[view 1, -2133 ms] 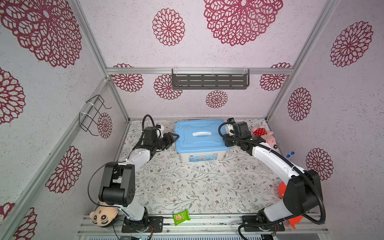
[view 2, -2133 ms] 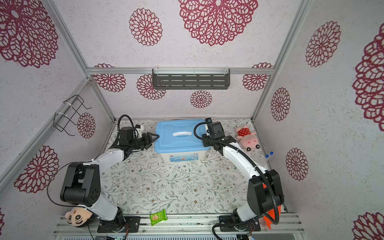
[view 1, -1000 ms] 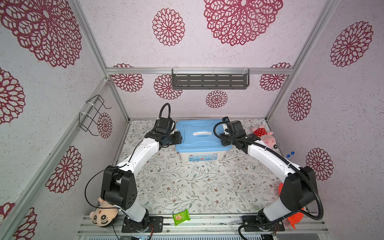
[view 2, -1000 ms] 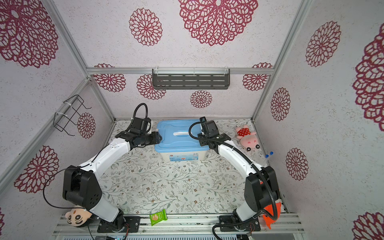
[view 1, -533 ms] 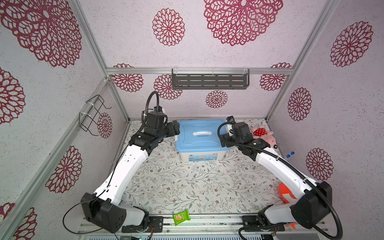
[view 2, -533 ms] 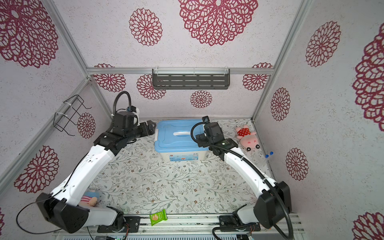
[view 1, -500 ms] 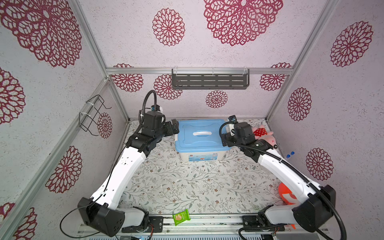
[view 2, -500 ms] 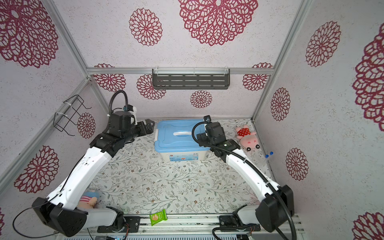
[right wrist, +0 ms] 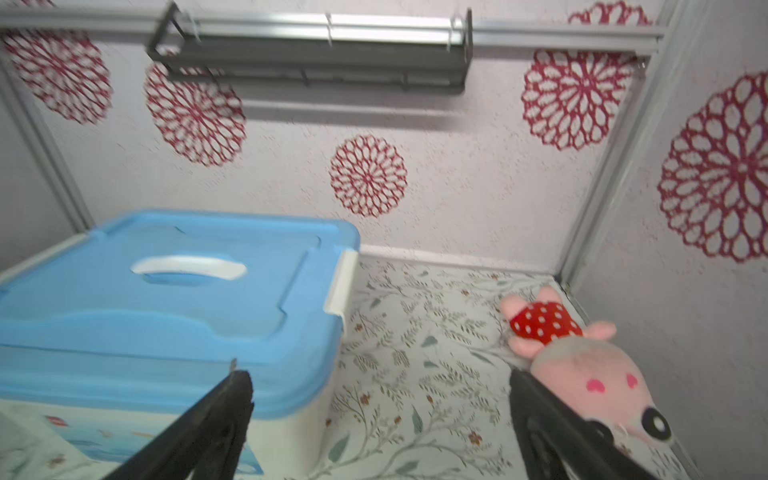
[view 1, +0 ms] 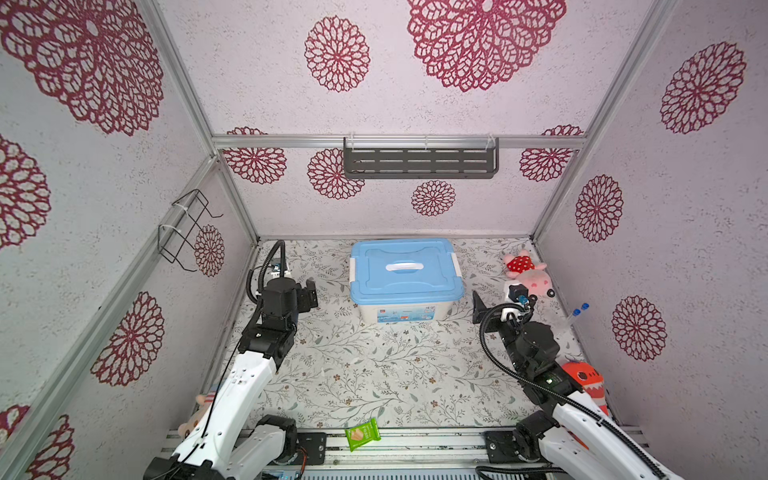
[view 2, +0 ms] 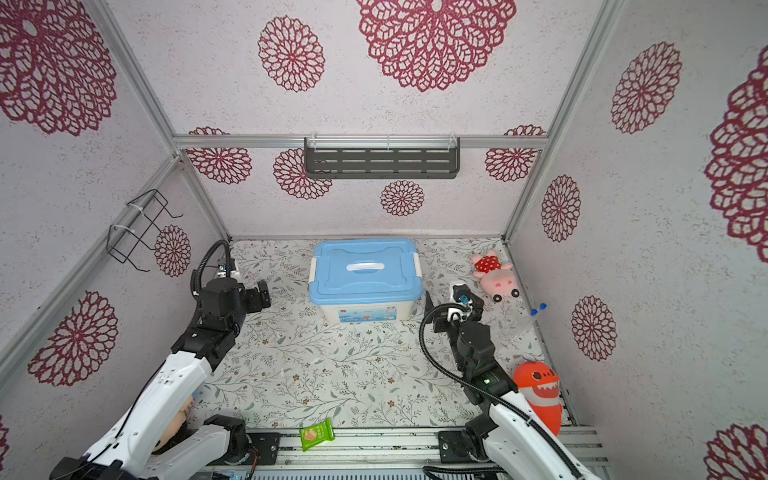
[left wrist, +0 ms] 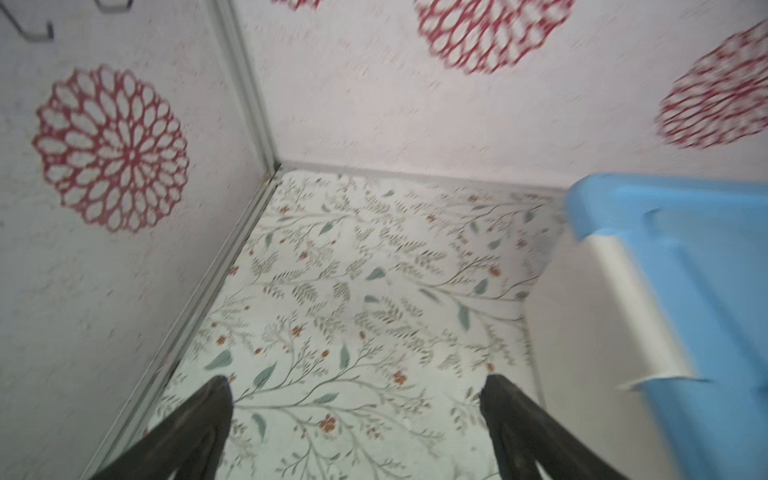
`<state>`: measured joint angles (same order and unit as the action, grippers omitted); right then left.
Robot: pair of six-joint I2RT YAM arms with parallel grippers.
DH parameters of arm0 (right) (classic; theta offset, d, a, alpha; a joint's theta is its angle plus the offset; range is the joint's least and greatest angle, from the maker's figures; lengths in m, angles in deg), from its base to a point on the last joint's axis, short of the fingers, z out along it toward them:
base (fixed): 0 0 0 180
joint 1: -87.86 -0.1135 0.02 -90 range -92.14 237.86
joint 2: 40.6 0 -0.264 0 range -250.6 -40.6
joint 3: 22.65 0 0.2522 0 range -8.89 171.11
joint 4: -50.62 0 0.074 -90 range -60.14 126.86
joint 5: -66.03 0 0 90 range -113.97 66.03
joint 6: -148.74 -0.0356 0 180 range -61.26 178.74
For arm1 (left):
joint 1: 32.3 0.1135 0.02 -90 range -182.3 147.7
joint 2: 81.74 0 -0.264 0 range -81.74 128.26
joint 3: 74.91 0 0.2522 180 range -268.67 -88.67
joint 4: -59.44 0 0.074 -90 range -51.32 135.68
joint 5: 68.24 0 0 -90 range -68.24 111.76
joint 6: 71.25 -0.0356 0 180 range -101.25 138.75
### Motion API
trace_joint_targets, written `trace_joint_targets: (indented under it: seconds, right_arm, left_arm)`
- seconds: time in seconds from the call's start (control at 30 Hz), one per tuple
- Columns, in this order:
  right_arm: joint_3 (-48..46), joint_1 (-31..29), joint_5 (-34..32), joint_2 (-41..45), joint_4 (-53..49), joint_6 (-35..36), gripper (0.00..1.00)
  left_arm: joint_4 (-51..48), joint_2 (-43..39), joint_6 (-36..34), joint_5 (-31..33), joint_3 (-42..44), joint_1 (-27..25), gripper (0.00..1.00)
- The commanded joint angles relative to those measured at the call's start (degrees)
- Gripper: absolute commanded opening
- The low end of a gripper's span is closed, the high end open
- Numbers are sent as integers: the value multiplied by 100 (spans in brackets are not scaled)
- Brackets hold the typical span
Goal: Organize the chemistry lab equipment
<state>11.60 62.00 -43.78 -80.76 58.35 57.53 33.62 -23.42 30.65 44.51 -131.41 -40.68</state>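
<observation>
Both arms are backing away from the mid-frame box [view 1: 405, 274], left gripper [left wrist: 355, 380] and right gripper [right wrist: 378, 374] gaping wide, empty

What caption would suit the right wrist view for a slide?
Open right gripper aimed between the closed blue-lidded box and the pink plush toy.

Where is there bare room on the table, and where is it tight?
Widest: the mat between the blue-lidded box and the green packet. Also bare: the back corner left of the box. Crowded: the right edge, with pink plush, orange plush and capped tubes.
</observation>
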Motion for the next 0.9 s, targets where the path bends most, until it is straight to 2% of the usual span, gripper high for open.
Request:
trace_joint_targets:
  seconds: [0.0, 0.07, 0.13, 0.2, 0.23, 0.3, 0.4, 0.47, 0.57, 0.6, 0.67, 0.73, 0.77, 0.8, 0.87]
  right_arm:
    - [-591, 663, -50, 44, 994, -361, 99]
    - [-689, 1122, 223, -41, 674, -457, 99]
    - [-825, 1272, 166, -256, 736, -340, 99]
    - [-1152, 1426, 100, -514, 1443, 1, 99]
    - [-1376, 1567, 125, -659, 2000, 131, 99]
    - [-1591, 1867, 397, -1129, 2738, 177, 99]
    - [-1616, 2042, 683, -1891, 3365, 173, 99]
    - [-1654, 2083, 865, -2495, 4160, 175, 99]
    - [-1541, 2134, 997, -3462, 5221, 294, 99]
    - [-1472, 2145, 1020, -3725, 5426, 375, 99]
    - [-1304, 2203, 885, -4280, 5645, 289, 99]
    - [-1282, 2308, 1125, -4936, 6277, 265, 99]
    - [-1243, 2314, 1104, -4901, 6171, 259, 99]
    - [-1096, 2344, 1102, -4691, 5501, 217, 99]
    - [-921, 2376, 958, -4834, 5440, 111, 99]
  left_arm:
    - [812, 3, -176, 310, 419, 341, 97]
    - [1579, -22, -644, 294, 872, 347, 97]
    - [2317, 23, -701, 492, 1279, 372, 97]
    - [3229, 254, -1330, 177, 1660, 396, 97]
    - [3683, 488, -1413, 370, 1782, 405, 97]
    - [4309, 915, -1445, 368, 1854, 509, 97]
    - [4755, 1334, -1300, -329, 1945, 688, 97]
    - [5224, 1674, -1112, -840, 2106, 859, 97]
    - [5606, 2055, -1063, -971, 2070, 992, 97]
    - [5877, 2185, -924, -1252, 2104, 1139, 97]
    - [6236, 2596, -786, -1213, 2105, 1282, 97]
    - [7159, 3141, -671, -1447, 2227, 1463, 97]
    - [7129, 3149, -620, -1459, 2220, 1507, 97]
    - [6556, 2969, -576, -1576, 2119, 1558, 97]
    - [6284, 2990, -647, -2112, 1956, 1671, 97]
